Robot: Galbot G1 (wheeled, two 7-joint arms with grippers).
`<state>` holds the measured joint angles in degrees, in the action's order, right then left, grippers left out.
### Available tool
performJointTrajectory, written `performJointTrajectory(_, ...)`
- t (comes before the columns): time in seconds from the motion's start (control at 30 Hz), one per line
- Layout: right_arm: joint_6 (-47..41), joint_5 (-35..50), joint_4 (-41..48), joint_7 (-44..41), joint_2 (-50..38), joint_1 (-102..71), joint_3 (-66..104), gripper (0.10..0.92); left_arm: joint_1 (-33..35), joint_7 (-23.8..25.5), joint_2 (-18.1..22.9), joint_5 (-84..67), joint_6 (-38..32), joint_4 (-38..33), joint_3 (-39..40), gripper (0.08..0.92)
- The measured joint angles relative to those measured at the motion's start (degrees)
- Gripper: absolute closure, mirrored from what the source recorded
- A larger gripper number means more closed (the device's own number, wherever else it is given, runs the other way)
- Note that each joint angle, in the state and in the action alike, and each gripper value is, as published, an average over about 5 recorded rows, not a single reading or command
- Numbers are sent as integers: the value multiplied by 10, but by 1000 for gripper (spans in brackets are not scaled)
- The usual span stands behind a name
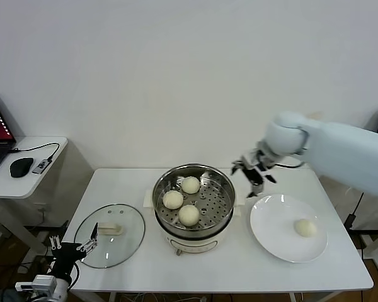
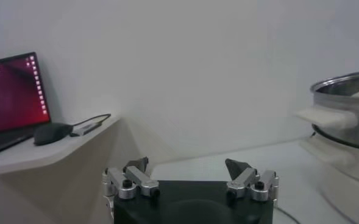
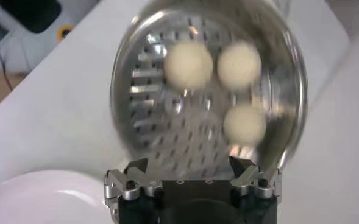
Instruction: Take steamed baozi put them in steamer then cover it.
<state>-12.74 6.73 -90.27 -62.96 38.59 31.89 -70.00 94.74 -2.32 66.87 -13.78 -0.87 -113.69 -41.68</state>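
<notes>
3 baozi (image 1: 189,215) sit on the perforated tray of the steamer (image 1: 225,179), and the right end effector (image 1: 254,171) hangs just off the pot's right rim, jaws apart and empty, with the last baozi (image 1: 304,227) below and to its right on the white plate (image 1: 271,233). That bun is round, so no axis to line up, and nothing stands between it and the right arm, plainly the nearer one. The left end effector (image 1: 72,245) waits raised at the bench's (image 1: 239,267) front-left corner, jaws apart, right beside the cover (image 1: 129,239).
</notes>
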Motion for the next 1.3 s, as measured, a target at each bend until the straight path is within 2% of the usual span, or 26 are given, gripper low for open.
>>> performJointTrajectory(0.27,-7,-57,15,-3,-87,-78,52,203,-3,0,2,2,-1,4,9,177)
performJointTrajectory(0.5,-3,-106,48,0,-116,-190,136,203,3,1,2,5,0,3,11,177)
performJointTrajectory(0.87,2,-167,112,11,-116,-340,252,203,8,2,5,9,3,1,7,177)
performJointTrajectory(1.3,4,-206,174,21,-85,-420,320,203,10,2,6,9,3,0,3,177)
